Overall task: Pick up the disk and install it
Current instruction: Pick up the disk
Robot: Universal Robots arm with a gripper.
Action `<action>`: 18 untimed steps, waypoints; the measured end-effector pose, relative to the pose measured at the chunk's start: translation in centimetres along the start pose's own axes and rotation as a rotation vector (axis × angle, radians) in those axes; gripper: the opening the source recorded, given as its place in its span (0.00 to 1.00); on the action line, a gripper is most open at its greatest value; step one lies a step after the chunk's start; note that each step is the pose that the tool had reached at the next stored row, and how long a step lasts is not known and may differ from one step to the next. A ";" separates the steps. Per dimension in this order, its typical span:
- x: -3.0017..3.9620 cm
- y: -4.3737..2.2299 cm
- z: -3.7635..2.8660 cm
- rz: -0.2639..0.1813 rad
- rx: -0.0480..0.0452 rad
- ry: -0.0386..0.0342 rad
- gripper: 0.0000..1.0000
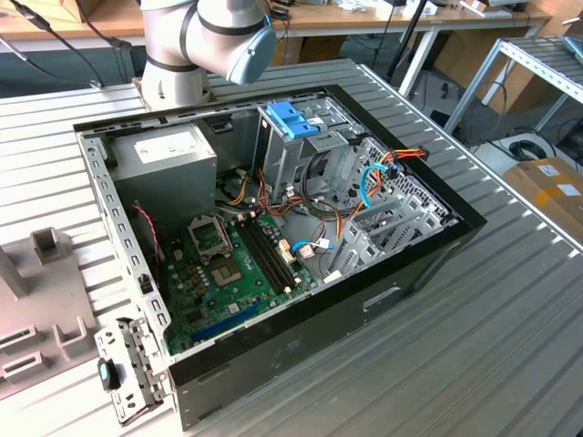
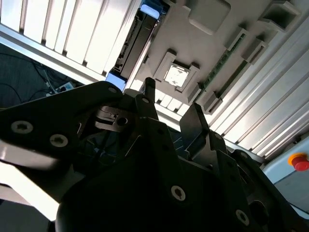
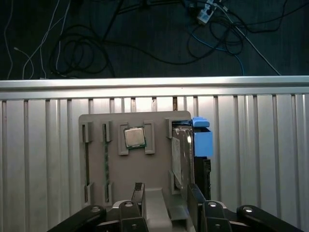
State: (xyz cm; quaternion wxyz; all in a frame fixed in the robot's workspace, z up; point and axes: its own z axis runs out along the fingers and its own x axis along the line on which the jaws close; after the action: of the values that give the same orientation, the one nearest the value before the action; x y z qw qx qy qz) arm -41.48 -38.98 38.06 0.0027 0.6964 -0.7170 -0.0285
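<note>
From the exterior view's left: the grey tray (image 1: 41, 305) sits on the ribbed counter (image 1: 510, 346). A loose metal bracket (image 1: 127, 373) lies just beside it, at the corner of the open PC case (image 1: 301, 337). The case lies to the exterior view's right of the tray, side panel off. Inside, the power-supply box (image 1: 164, 155) is on the side nearer the tray, then the motherboard (image 1: 228, 264). The drive cage (image 1: 296, 137) w/ blue handle is further from the tray. The arm (image 1: 209, 36) rises behind the case.

In both wrist views I'm looking at the tray. The disk (image 3: 182, 150) stands on edge in a slot along one edge of the tray, w/ its blue rail on the outer side. A CPU chip (image 3: 134, 137) sits in a pocket mid-tray, near the disk. It's between the disk and the narrow slots holding a green memory stick (image 3: 106, 164).

The claw (image 3: 165, 195) hangs over the tray w/ fingers (image 3: 193, 193) spread apart and nothing gripped. One finger is near the disk's end; can't tell if it's touching. The disk isn't picked up yet.
</note>
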 end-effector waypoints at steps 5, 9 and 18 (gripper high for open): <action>0.01 0.02 0.15 0.000 0.0000 -0.0016 0.48; 0.02 0.08 0.31 0.000 -0.0001 -0.0028 0.48; 0.03 0.22 0.62 0.000 -0.0001 -0.0046 0.48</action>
State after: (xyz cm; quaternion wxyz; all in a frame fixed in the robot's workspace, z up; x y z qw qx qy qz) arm -41.73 -38.98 37.45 0.0011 0.6964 -0.7170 -0.0302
